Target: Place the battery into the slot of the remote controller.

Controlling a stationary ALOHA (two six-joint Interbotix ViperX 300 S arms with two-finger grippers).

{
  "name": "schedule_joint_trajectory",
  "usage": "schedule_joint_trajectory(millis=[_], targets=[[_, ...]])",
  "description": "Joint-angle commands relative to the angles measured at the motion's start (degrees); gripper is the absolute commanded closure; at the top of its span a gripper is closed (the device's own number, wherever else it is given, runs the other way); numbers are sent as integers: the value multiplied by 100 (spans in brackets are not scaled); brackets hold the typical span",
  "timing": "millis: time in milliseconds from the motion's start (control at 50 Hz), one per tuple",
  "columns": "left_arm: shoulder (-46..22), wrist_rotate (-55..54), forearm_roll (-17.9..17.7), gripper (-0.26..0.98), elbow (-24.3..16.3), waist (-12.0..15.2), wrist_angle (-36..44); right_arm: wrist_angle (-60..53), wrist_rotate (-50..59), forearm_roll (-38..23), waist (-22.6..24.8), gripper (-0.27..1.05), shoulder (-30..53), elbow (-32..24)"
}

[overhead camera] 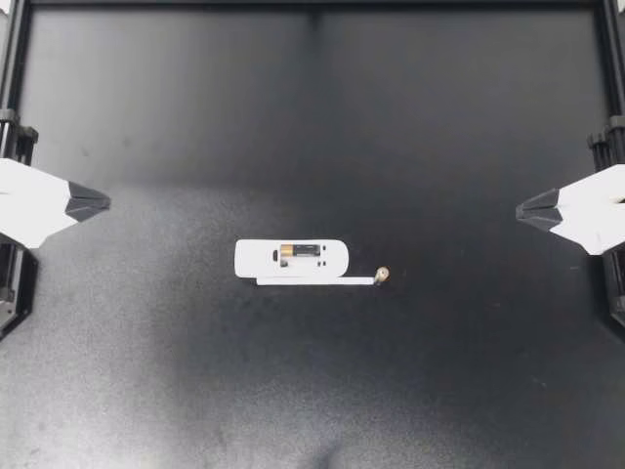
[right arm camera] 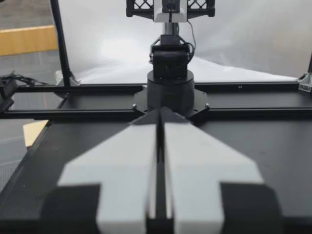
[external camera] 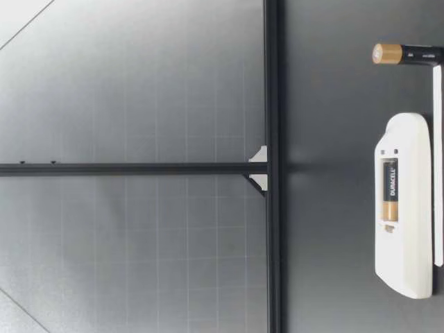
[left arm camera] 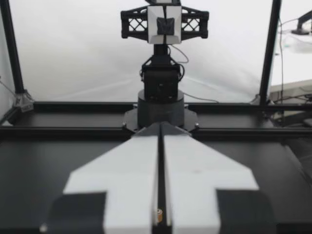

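Black table (overhead camera: 312, 117), white backdrop (left arm camera: 73, 48), remote (overhead camera: 259, 259), upright battery (overhead camera: 382, 276)

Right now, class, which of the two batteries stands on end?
The loose battery on the table, just past the end of the remote: it stands upright, gold end up. The other battery lies flat inside the remote.

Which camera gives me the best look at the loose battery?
Low view: the loose battery stands upright, whole side visible, beside the remote. Top view shows only its end. Left wrist view catches at most a speck; right wrist view, nothing.
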State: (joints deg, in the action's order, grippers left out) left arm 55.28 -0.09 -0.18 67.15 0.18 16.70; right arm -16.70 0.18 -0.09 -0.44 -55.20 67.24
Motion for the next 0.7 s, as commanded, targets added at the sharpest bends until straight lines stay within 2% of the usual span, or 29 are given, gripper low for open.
schedule_joint_trajectory(millis=[0,140,280,500,680], targets=[[-53,44,9,86,-88,26,79,-70,-9,-9,26,94,88,-70],[-53,53,0,87,-114,35,167,-26,0,-9,18,95,668,-193],[-70,53,9,87,-44,35,290,290,26,35,9,95,1635,-677],[-176,35,0,87,18,35,308,2004,35,44,-88,95,3006,-1617],[-264,26,9,87,26,35,308,3138,26,44,-185,95,3727,-2197]])
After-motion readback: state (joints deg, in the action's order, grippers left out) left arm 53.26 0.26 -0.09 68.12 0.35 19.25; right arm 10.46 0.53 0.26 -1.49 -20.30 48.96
